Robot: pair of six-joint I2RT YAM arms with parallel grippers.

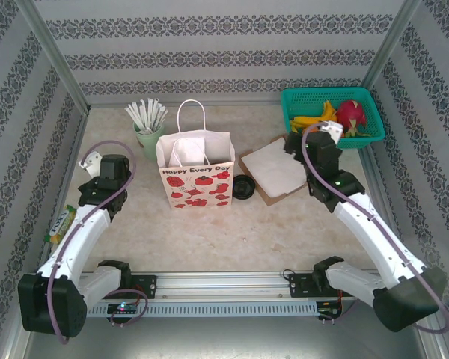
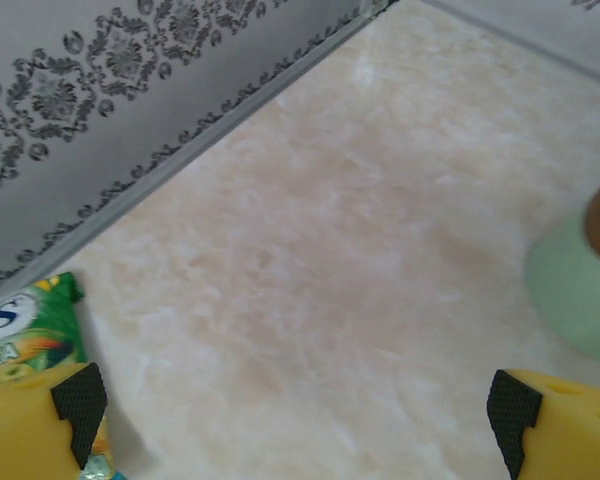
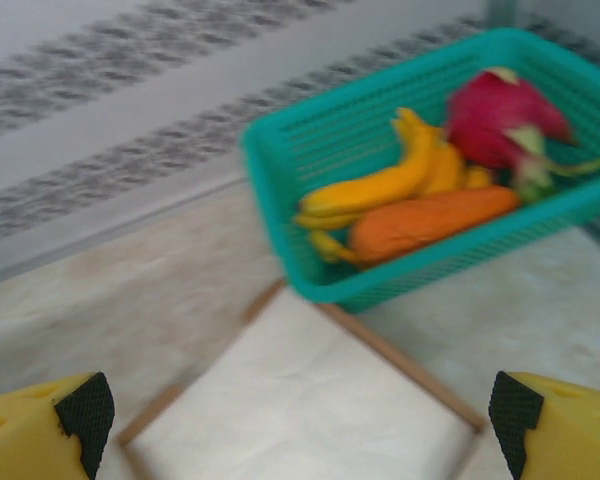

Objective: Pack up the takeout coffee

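Seen from above, a cream marble-patterned counter (image 1: 232, 232) sits inside patterned walls. At its middle stands an open paper bag (image 1: 197, 176), white with red fruit prints and the words "Happy Every Day". Its handles are up. The takeout coffee cup cannot be located, as much of the bag's inside is hidden from above.

A loose black lid (image 1: 244, 187) lies just right of the bag. Beside the lid is a flat white board with a brown edge (image 1: 273, 173). A mint-green cup of white straws (image 1: 148, 140) stands to the far left of the bag. A teal basket (image 1: 374, 123) sits in the far right corner.

The left wrist camera shows the left tool (image 2: 300, 410) with its yellow fingers spread wide over bare counter, gripping nothing. A green packet marked "TEA" (image 2: 25, 335) lies by its left finger.

The right wrist camera, somewhat blurred, shows the right tool (image 3: 300, 410) also spread wide and empty above the white board. This view reveals the basket's contents more clearly: bananas (image 3: 380, 185), a pink dragon fruit (image 3: 500, 120) and an orange vegetable (image 3: 430, 220).
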